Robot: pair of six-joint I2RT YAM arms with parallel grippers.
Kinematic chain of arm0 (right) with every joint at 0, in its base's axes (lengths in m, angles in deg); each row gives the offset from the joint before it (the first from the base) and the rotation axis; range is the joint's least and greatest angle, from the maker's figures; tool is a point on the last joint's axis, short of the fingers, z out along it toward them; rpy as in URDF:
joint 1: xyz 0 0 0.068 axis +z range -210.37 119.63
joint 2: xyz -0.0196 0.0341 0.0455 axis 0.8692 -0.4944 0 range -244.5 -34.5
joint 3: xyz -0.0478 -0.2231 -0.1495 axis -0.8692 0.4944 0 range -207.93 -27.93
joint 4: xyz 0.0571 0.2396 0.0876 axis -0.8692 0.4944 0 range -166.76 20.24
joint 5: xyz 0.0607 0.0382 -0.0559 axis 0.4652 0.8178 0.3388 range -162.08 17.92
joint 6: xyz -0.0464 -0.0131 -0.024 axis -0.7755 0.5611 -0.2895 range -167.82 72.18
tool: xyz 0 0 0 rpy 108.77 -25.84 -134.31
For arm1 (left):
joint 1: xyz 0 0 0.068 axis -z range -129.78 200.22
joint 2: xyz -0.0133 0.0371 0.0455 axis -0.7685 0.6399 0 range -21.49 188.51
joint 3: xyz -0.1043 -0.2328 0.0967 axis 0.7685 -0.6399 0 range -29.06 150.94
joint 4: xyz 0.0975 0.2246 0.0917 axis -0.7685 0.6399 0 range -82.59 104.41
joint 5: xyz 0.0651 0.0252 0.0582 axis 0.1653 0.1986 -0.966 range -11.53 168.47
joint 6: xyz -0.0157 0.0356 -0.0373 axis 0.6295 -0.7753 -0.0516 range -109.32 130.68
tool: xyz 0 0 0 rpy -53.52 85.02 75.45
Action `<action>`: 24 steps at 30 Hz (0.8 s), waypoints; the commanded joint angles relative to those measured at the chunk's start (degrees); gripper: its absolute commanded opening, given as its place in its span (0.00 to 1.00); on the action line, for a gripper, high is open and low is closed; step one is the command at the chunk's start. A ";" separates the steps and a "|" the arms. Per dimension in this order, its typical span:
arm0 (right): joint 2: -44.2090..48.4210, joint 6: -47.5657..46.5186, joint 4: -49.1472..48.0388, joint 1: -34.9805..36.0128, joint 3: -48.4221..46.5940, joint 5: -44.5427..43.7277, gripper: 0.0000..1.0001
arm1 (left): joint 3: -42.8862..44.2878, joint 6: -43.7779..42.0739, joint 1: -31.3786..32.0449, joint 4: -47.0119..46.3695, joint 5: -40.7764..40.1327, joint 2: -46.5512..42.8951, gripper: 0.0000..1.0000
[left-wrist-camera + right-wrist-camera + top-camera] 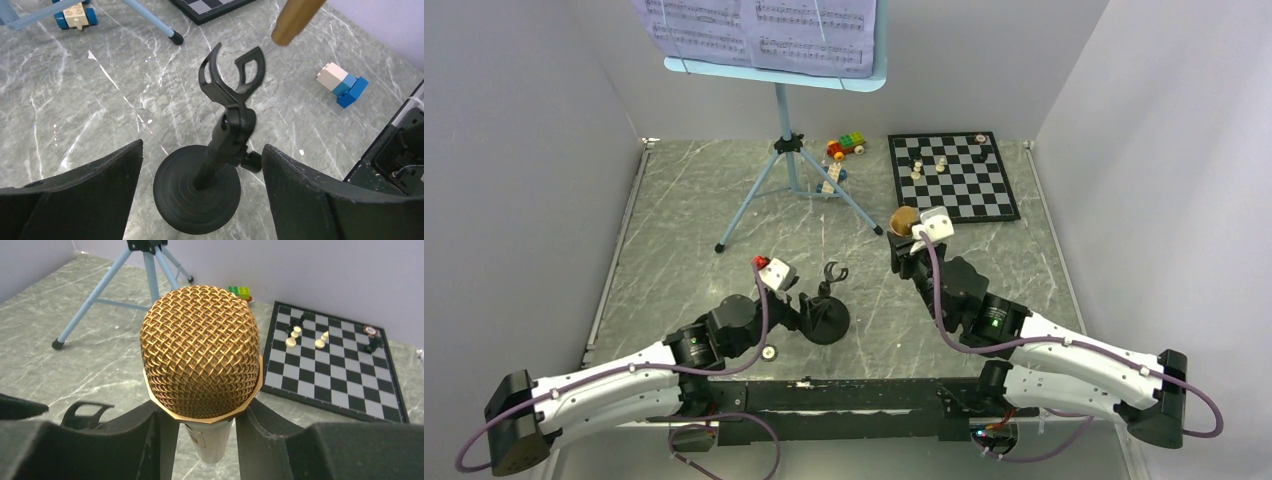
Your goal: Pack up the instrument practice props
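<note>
The black round-based mic stand stands upright at the near middle of the table, its clip empty. My left gripper is open, and its fingers flank the stand's pole without touching it. My right gripper is shut on the gold-brown microphone, gripping the body just under the mesh head and holding it above the table. The microphone's handle end shows in the left wrist view. The light-blue tripod music stand stands at the back, with white sheet-music pages on its desk.
A black-and-white chessboard with a few pieces lies at the back right. A colourful toy brick car and loose bricks sit by the tripod's legs. A blue-and-white brick lies right of the mic stand. White walls enclose three sides.
</note>
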 commanded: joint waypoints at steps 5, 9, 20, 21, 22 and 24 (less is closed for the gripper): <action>3.67 11.65 8.48 0.12 1.81 0.86 0.00 | 1.77 1.18 0.29 4.25 -4.01 -7.71 0.99; 4.78 16.23 12.78 0.04 0.63 4.21 0.00 | 2.23 3.40 0.30 7.83 -6.93 -10.50 0.99; 4.74 20.76 20.93 -0.04 -13.88 31.57 0.00 | 7.72 -0.15 0.29 7.00 11.80 -20.64 0.99; 4.30 21.21 20.85 -0.05 -15.20 33.70 0.00 | 8.41 -0.28 0.29 5.33 14.59 -20.46 0.99; 3.86 21.54 20.68 -0.05 -16.39 36.01 0.00 | 9.32 -0.44 0.29 4.21 17.09 -19.84 0.99; 2.65 22.45 20.08 -0.05 -18.81 39.87 0.00 | 12.04 -0.59 0.29 3.39 21.20 -17.56 0.99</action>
